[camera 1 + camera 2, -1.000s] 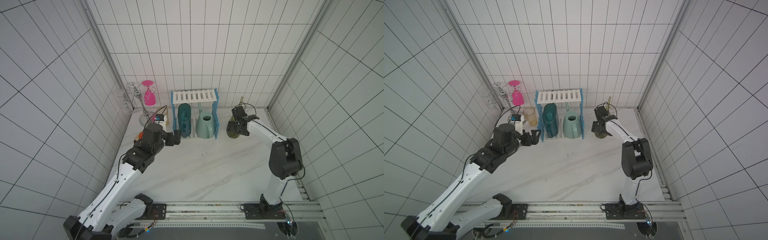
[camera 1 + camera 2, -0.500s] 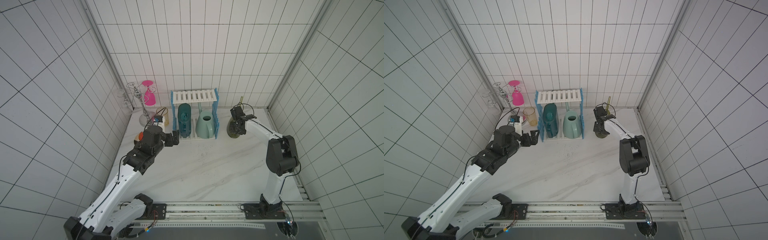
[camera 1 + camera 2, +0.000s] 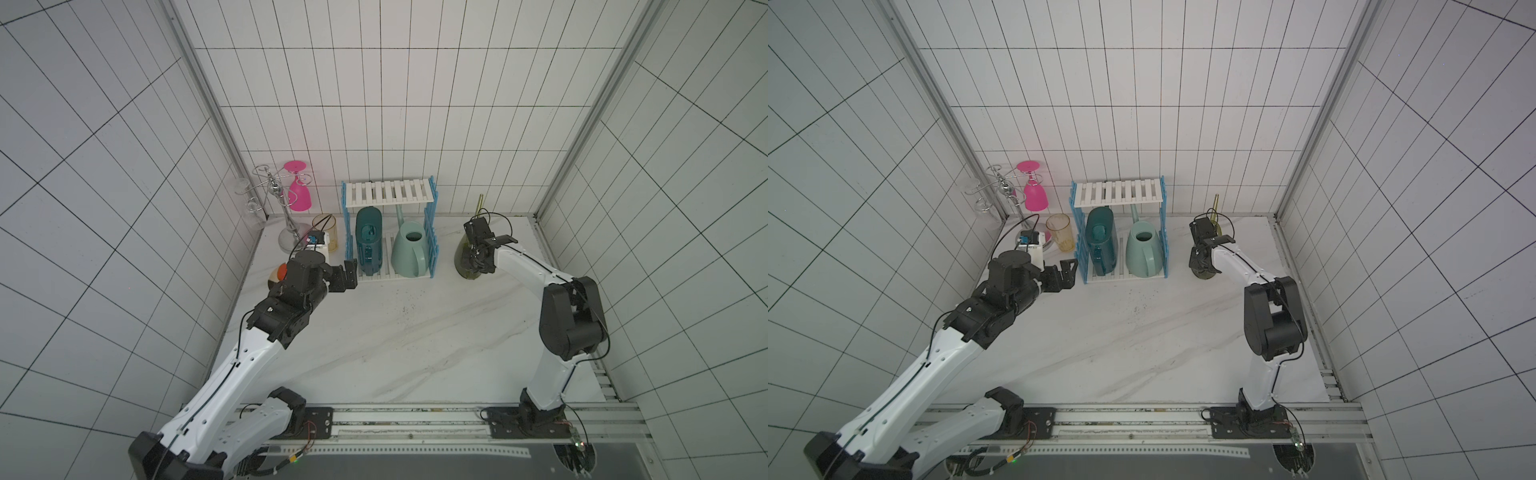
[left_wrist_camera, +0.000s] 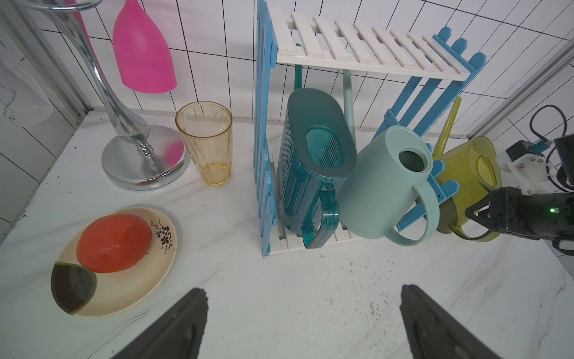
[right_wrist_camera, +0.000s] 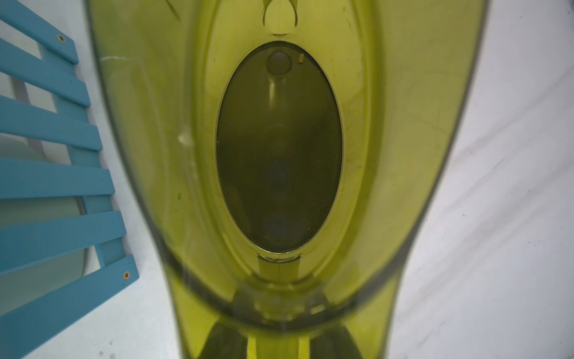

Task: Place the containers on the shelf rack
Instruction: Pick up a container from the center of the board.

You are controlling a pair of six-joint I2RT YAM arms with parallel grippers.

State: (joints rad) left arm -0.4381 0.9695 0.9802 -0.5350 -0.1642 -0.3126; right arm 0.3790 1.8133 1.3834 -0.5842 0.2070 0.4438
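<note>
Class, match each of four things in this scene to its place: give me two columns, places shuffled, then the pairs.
1 dark teal watering can
2 olive watering can
3 pink wine glass
4 amber cup

A hanging upside down on the chrome stand
B on the table, outside the shelf rack, away from the stand
C on the rack's lower shelf
D on the table between stand and rack

Pairs: 1-C, 2-B, 3-A, 4-D.

Pink wine glass (image 4: pixel 141 52) hung inverted on chrome stand (image 4: pixel 143 161), amber cup (image 4: pixel 206 143) beside its base, plate (image 4: pixel 130 289) — red lump (image 4: pixel 113 239) on it
</note>
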